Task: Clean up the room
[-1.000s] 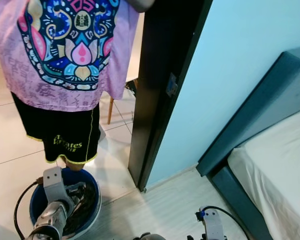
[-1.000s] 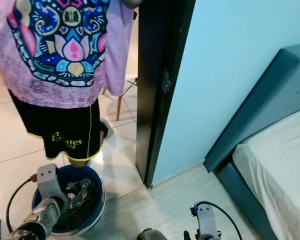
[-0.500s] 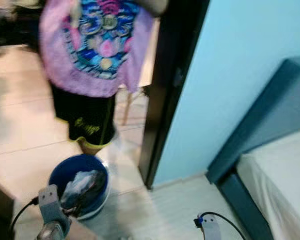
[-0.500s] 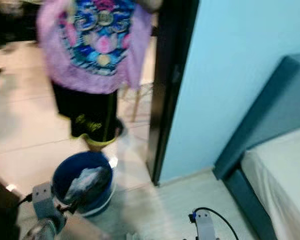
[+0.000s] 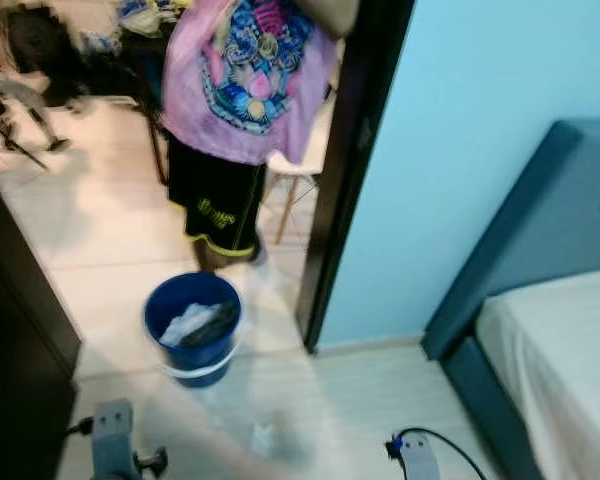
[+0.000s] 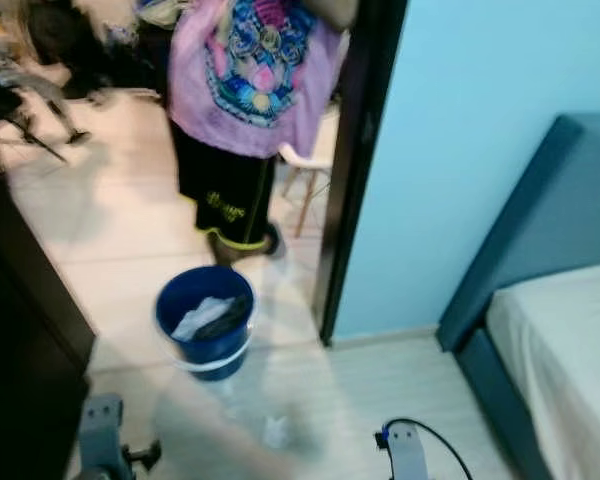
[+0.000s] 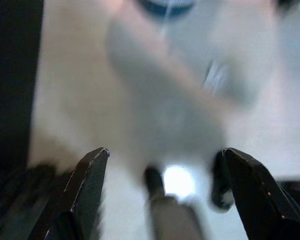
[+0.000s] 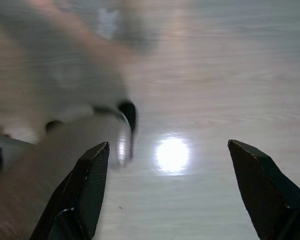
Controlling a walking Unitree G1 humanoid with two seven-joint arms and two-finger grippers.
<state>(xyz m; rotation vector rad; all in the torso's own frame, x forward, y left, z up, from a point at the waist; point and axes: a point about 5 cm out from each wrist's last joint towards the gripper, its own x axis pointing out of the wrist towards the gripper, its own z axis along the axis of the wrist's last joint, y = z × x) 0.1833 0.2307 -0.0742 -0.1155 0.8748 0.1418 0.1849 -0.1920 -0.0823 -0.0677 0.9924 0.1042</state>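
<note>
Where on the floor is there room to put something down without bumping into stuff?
Bare floor lies between the blue bucket and the bed, along the blue wall. The pale tiles left of the person, beside the dark cabinet, are free too. The doorway is crowded: bucket, person, a white chair.

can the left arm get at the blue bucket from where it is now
Probably not yet. The blue bucket stands ahead on the floor by the doorway, apart from the left gripper, whose jaws are open over bare floor.
</note>
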